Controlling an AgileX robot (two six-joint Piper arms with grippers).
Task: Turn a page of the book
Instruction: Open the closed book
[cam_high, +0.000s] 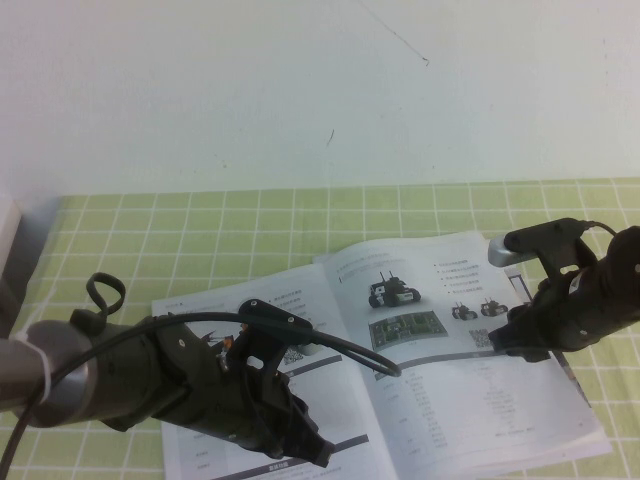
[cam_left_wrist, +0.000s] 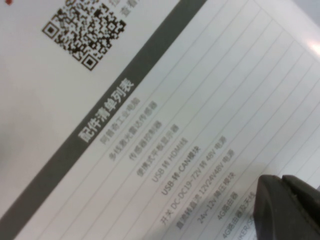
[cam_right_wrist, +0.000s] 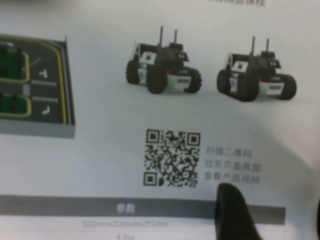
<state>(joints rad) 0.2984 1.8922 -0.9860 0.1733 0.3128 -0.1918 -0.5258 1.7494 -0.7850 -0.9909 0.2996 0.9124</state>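
Booklet open, both grippers on its pages

The book (cam_high: 400, 400) lay open at lower centre of the green grid mat (cam_high: 200, 230). The right gripper (cam_high: 503, 343), at right, pressed the page (cam_high: 440, 300) near its QR code (cam_right_wrist: 172, 158), jaws slightly parted, clasping nothing. The left gripper (cam_high: 318, 455), at lower left, rested on the left leaf; its jaws were shut.

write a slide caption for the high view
Open book on a green checked mat; left gripper over its left leaf, right gripper at the page.
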